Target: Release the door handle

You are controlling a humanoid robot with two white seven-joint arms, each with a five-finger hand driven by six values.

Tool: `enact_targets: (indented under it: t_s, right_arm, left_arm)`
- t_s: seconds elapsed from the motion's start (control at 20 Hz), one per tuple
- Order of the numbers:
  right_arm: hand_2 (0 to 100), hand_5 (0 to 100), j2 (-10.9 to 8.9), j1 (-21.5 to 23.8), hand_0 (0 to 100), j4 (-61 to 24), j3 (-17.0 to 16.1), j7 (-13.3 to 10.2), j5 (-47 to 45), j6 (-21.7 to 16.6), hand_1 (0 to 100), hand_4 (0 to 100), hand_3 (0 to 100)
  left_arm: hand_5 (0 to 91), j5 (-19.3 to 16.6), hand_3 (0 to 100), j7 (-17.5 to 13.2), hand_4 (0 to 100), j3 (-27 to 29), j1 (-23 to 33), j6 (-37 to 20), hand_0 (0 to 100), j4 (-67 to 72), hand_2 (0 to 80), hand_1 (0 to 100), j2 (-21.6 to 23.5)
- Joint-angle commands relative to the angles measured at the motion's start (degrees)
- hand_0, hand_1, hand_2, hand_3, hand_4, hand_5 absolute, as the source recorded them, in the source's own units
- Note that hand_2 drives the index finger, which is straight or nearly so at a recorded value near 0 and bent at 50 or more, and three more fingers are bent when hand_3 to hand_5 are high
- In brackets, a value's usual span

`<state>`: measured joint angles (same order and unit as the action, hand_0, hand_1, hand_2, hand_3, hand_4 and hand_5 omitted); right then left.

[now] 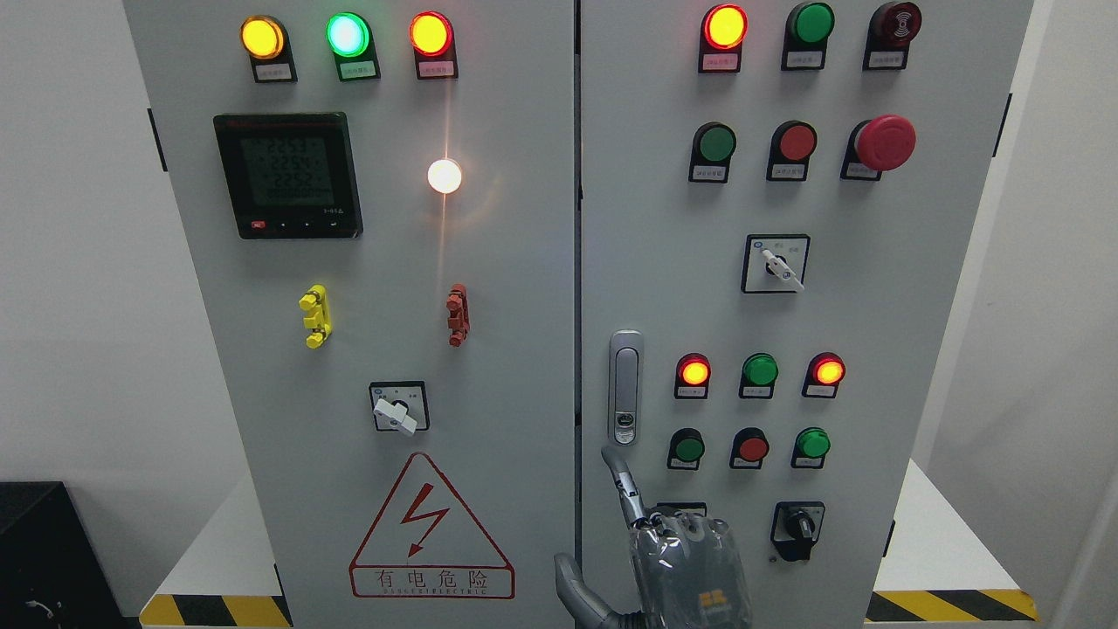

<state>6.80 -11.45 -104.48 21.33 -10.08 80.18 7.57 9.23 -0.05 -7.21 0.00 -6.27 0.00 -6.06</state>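
Writing: red warning triangle (431, 527) on the left door reads 有电危险; other labels too small to read
Counts: two grey cabinet doors (489, 288); one digital meter (288, 175); four rotary switches; one red mushroom button (884, 142)
Door handle: silver door handle (625, 387) upright at the right door's left edge, beside the centre seam
Hand: a hand (672, 546) at the bottom edge, just below the handle, index finger (622, 482) extended up, not touching it, holding nothing; it is the right hand
Room: white wall either side

Bright even lighting, sharp focus, white lamp (445, 176) flaring in a vertical streak, soft shadows
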Motion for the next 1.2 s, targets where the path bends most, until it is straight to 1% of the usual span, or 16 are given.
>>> enact_targets:
  t_s: [0.0,0.15,0.3,0.7,0.8,1.15]
  right_arm:
    - [0,100,0.05,-2.5,35,4.1,0.2,0.2,1.8,1.5,19,100,100]
    - [0,100,0.05,-2.4,36,4.0,0.0,0.2,1.9,1.6,19,100,100]
    - [0,100,0.05,-2.7,37,4.2,-0.3,0.2,1.9,2.9,19,100,100]
    - [0,100,-0.21,-3.9,38,4.5,-1.2,0.3,3.6,3.0,19,100,100]
    - [0,100,-0.21,-4.0,38,4.4,-2.0,0.2,4.0,3.0,19,100,100]
    - [0,100,-0.12,-4.0,38,4.5,-2.1,0.3,5.8,3.0,19,100,100]
  left_arm:
    - [0.0,0.0,0,0.0,0,0.0,-1.6,0.0,12,1.7,0.0,56,0.0]
    - [0.0,0.0,0,0.0,0,0.0,-1.6,0.0,12,1.7,0.0,56,0.0]
    - [0.0,0.0,0,0.0,0,0.0,-1.5,0.0,12,1.7,0.0,56,0.0]
    - [0.0,0.0,0,0.0,0,-0.1,-1.6,0.0,12,1.7,0.0,56,0.0]
    - [0.0,0.1,0,0.0,0,0.0,-1.5,0.0,12,1.7,0.0,56,0.0]
    - [0.0,0.0,0,0.0,0,0.0,-1.6,0.0,12,1.7,0.0,56,0.0]
